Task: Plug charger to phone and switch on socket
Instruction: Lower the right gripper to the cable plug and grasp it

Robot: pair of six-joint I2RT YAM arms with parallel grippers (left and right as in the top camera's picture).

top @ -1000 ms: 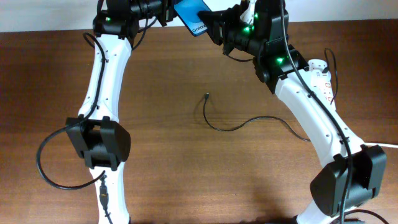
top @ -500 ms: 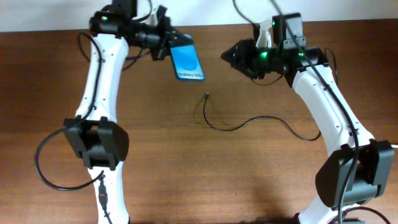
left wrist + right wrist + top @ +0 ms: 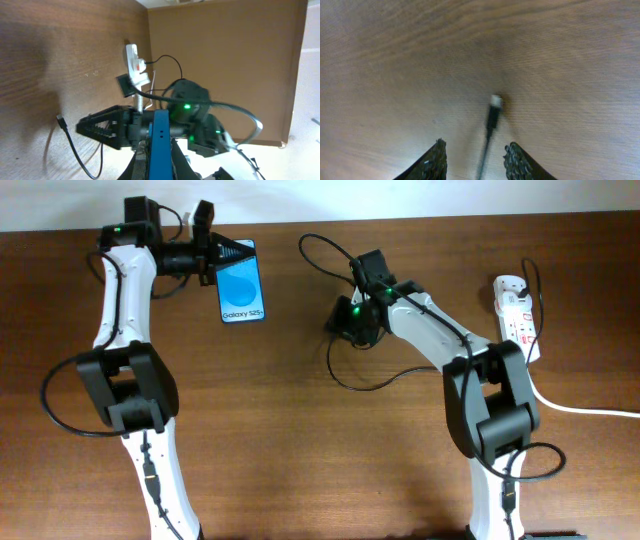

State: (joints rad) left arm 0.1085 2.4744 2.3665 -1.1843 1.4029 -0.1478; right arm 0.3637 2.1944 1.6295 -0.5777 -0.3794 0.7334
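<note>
Overhead, the phone (image 3: pixel 243 290), a flat black-framed slab with a glossy blue screen reading "Galaxy S25", is left of centre over the wood-grain table (image 3: pixel 300 460). Its top corner is pinched in the closed left gripper (image 3: pixel 235 252). The right gripper (image 3: pixel 476 162), ribbed fingers parted and holding nothing, straddles the charger (image 3: pixel 492 119), a thin black cable with a pale-tipped plug. The white plastic socket (image 3: pixel 518 315), red-marked, lies well apart at the right.
</note>
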